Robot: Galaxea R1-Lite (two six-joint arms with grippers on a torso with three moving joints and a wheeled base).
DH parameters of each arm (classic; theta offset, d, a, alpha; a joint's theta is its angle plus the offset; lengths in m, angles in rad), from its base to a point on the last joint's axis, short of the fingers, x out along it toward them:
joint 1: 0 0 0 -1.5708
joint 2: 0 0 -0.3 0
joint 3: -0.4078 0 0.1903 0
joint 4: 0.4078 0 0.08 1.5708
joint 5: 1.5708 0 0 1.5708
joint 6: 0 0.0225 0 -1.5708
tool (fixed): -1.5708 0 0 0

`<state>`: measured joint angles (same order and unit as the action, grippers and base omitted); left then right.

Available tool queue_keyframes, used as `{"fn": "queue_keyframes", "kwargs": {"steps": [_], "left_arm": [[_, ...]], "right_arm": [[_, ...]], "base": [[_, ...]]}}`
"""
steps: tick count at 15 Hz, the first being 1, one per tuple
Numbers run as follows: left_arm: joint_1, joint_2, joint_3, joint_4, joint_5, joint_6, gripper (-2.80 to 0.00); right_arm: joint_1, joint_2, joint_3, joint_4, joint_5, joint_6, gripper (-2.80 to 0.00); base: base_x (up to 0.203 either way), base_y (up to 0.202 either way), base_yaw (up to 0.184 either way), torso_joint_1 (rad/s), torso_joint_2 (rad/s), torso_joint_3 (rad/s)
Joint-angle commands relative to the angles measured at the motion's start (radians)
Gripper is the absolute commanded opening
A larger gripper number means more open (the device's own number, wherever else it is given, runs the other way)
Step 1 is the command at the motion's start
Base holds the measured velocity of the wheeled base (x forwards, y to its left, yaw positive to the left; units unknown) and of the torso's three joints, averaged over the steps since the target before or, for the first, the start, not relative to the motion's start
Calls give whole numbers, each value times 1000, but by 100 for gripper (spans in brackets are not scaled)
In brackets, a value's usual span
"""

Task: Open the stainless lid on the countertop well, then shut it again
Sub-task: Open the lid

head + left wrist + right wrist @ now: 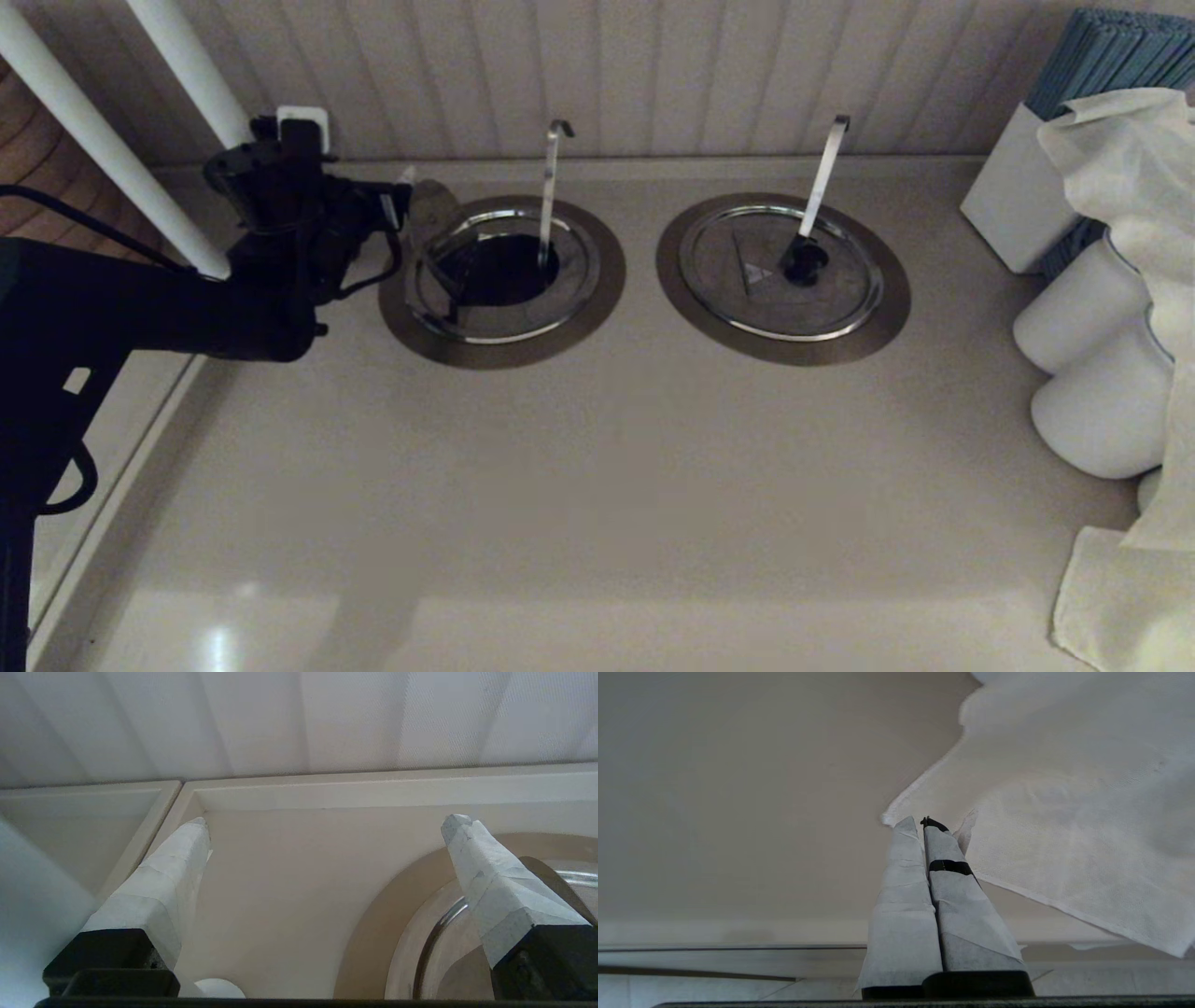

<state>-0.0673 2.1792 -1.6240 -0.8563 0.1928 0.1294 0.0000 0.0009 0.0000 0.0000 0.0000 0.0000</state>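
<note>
Left gripper [324, 821], fingers wide apart & empty, hovers at left edge of the countertop well [501, 280]. The stainless lid [439, 271] stands raised, at the left side of the opening. Right gripper [920, 823] parked, fingers together. Risk: lid slips deeper or jams vs ladle handle [551, 191] if nudged off-centre.

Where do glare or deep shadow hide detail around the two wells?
Head view: dim; glare patch on the countertop, near-left edge; glints along the right-hand lid rim; the countertop well opening solid black. Left wrist view: even light, open left hand beside the collar. Right wrist view: no glare.
</note>
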Motion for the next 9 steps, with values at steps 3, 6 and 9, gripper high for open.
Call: {"fn": "queue_keyframes", "kwargs": {"steps": [3,6,9], "left_arm": [[26,-22,-4,0,5,-2,0],[20,-28,3,8,-7,-35,0],[31,-81,10,119,-65,-161,0]], "right_arm": [[2,1,0,0,0,0,-280],[0,1,0,0,0,0,-280],[0,1,0,0,0,0,-280]], "base": [[0,0,0,0,0,0],[0,0,0,0,0,0],[0,0,0,0,0,0]]}}
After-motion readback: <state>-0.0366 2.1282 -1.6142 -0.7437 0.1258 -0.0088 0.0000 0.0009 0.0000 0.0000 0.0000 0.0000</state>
